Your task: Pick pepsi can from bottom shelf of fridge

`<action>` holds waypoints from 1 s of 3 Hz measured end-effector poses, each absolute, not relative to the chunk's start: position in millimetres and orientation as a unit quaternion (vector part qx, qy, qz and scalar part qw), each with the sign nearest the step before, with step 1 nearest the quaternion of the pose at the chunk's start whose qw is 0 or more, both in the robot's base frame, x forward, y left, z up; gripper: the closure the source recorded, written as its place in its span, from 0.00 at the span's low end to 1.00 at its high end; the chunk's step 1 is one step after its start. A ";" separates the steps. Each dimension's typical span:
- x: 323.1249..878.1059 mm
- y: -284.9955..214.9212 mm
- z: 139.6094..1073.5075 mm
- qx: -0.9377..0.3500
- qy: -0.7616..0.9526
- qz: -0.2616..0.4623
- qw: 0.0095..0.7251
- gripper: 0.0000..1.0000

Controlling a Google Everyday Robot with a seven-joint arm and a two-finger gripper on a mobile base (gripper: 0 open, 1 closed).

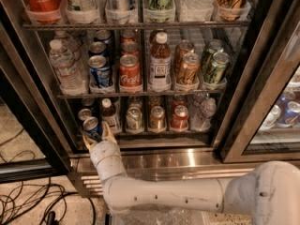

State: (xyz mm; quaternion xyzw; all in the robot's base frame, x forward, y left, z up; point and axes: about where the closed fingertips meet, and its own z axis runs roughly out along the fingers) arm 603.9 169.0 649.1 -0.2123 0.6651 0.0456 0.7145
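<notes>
The pepsi can point(92, 126), blue with a silver top, is at the front left of the bottom shelf point(154, 133) of the fridge point(140, 159). My gripper point(97, 137) reaches up from below. Its tan fingers point(109, 133) stand on either side of the can and are shut on it. The can sits slightly forward of the shelf's front edge, in front of another silver-topped can point(85, 114). My white arm point(164, 196) runs along the ribbed steel base.
A brown bottle point(109, 116) stands just right of the held can, then several cans point(157, 117) and a water bottle point(204, 110). The middle shelf holds a Pepsi can point(100, 71), a Coca-Cola can point(130, 72) and bottles. Cables point(28, 200) lie on the floor at left.
</notes>
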 end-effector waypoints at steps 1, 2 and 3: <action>588.0 141.7 647.2 -0.254 0.688 0.046 0.679 1.00; 576.8 123.7 652.1 -0.299 0.701 0.062 0.644 1.00; 577.5 115.6 654.2 -0.298 0.704 0.062 0.642 1.00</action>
